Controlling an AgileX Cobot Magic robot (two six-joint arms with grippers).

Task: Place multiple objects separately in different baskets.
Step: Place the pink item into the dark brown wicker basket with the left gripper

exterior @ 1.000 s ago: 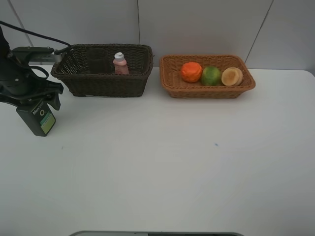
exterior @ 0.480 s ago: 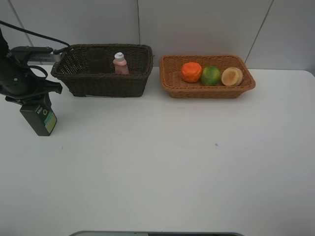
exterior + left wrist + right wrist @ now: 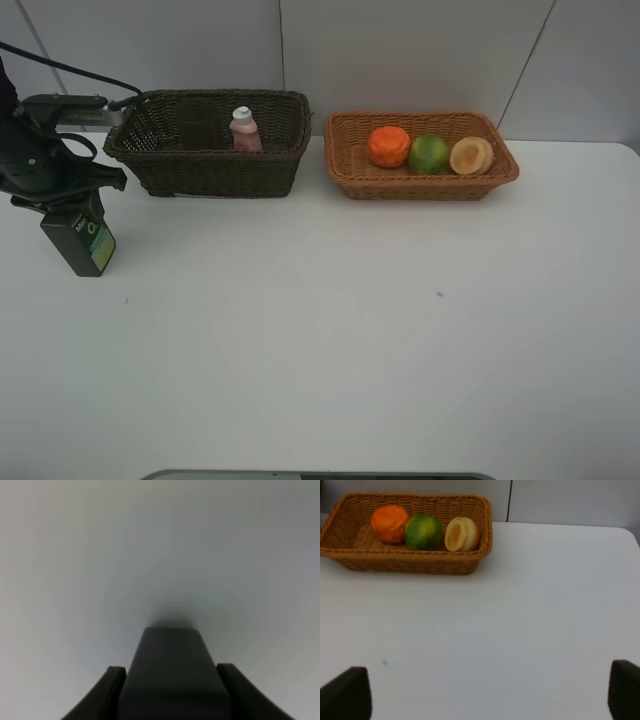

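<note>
My left gripper [image 3: 62, 195] is shut on the top of the dark green box, upright at the table's left, in front-left of the dark brown basket [image 3: 220, 172]. In the left wrist view the gripper [image 3: 172, 685] clamps the dark box [image 3: 170, 670] between its fingers [image 3: 112, 692]. The slim pink bottle [image 3: 243, 130] and the dim translucent cup [image 3: 197, 122] stand in the dark basket. The light tan basket [image 3: 420, 186] holds the orange fruit [image 3: 388, 146], green fruit [image 3: 429, 153] and peach-like fruit [image 3: 471, 155]. My right gripper [image 3: 485, 695] is open and empty, well in front of that basket [image 3: 405, 562].
The white table [image 3: 350, 330] stretches in front of both baskets, which sit side by side against the back wall. A black cable [image 3: 70, 68] runs from the left arm. A small dark speck [image 3: 438, 294] marks the table.
The left gripper closed and the green box shifted slightly right a second ago, then held still. Nothing else moved.
</note>
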